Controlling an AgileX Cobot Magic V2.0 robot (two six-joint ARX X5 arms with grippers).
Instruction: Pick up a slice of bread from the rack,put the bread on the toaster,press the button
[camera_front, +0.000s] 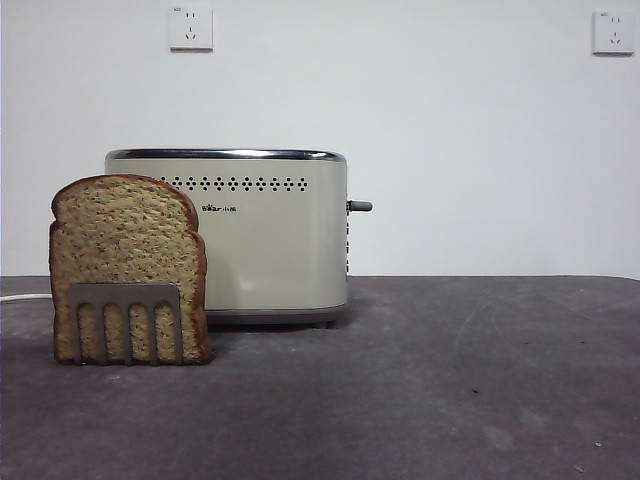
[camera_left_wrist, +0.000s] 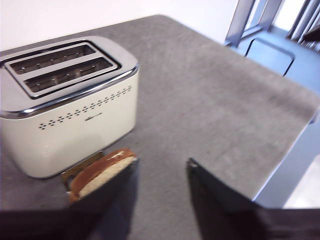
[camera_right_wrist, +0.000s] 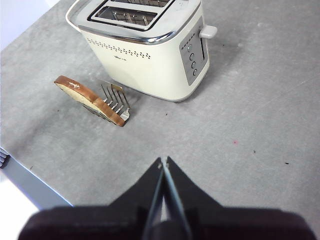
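Observation:
The slice of bread stands upright in the low grey rack, in front of the toaster's left part. The cream toaster has two empty slots on top. Its button sticks out from the right end. No gripper shows in the front view. My left gripper is open and empty, held above the table beside the bread and the toaster. My right gripper is shut and empty, held high and well back from the bread, rack, toaster and button.
The grey table stretches to the right of the toaster. A white cable runs off at the left. Two wall sockets sit on the white wall. The table edge and a metal frame lie beyond it.

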